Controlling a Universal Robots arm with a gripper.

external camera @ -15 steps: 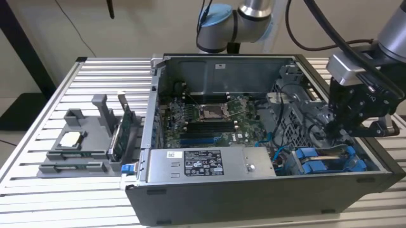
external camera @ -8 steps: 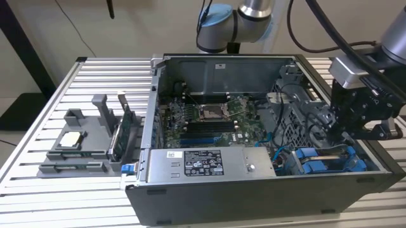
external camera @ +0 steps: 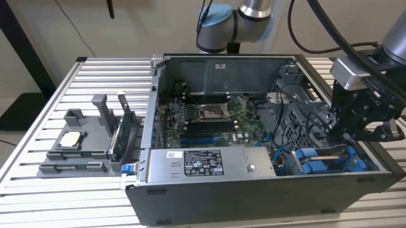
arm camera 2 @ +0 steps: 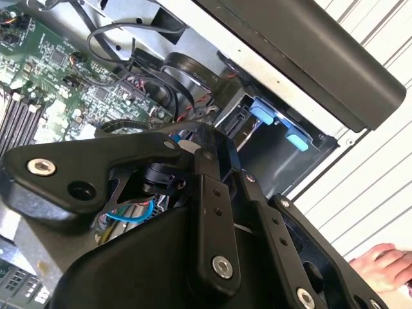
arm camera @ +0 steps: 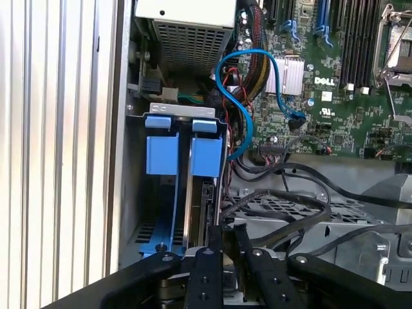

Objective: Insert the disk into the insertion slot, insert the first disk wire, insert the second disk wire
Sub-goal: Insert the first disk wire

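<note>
R1: Background first. Pale wall, slatted metal table [external camera: 95, 71], open case [external camera: 254, 202] lying on it. A grey fixture [external camera: 82, 142] with spare parts stands on the table at the exterior view's left of the case. Arm pose?

R2: The arm [external camera: 396, 45] comes in from the exterior view's upper right, with its base joints behind the case and its wrist bent downward. The end effector [arm camera: 228, 248] hangs over the case's end at the exterior view's right, pointing down at the slot [arm camera: 136, 193].

R1: Open or closed?

R2: Nearly closed.

R1: Disk?

R2: The disk [arm camera: 206, 156] stands on edge inside the slot, blue carrier end up. Another blue carrier [arm camera: 161, 154] is just beside it, toward the case wall. The end effector is just above the disk's far end; I cannot tell whether they touch.

R1: Wiring and surroundings?

R2: A blue wire [arm camera: 254, 51] loops from the board [arm camera: 335, 96] down toward the slot. The power supply [external camera: 203, 164] lies along the case's near side, next to the slot. In the second wrist view, a hand [arm camera 2: 386, 265] rests on the table outside the case.
</note>
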